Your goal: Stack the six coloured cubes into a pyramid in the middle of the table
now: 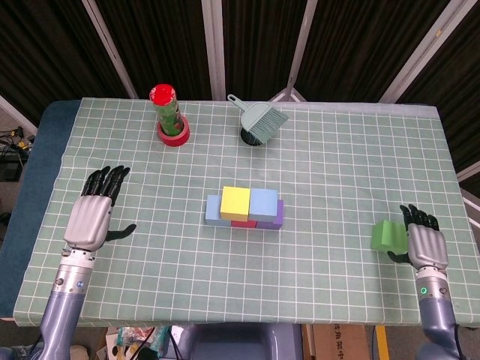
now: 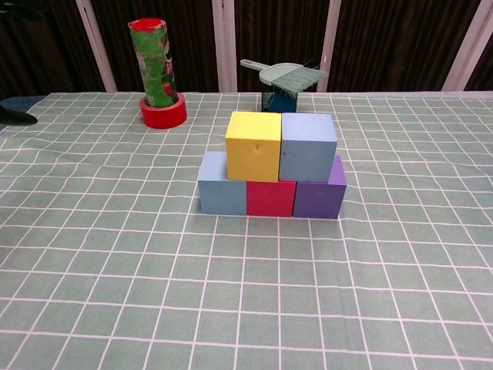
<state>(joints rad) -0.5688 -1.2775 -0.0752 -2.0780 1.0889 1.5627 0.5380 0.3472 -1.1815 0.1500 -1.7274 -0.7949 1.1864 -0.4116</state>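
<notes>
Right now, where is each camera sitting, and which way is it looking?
Head view: high above the near edge, looking down on the table; shows left hand, right hand and the green cube.
Chest view: lower, above the table top, facing the cube stack side-on; only a dark bit at the left edge, perhaps the left hand.
Both share the yellow cube, the red-capped tube and the brush.

two views of one table, high and low

the head view looks steeply down from the near edge, taking in the whole checked cloth [image 1: 330,172] and both hands, left hand [image 1: 91,217] and right hand [image 1: 424,244]. the chest view sits low and near, slanting down across the table to the dark back wall. both share the cube stack [image 1: 244,207] [image 2: 271,165], the green can [image 1: 169,111] [image 2: 154,63] and the brush [image 1: 264,121] [image 2: 289,75].
</notes>
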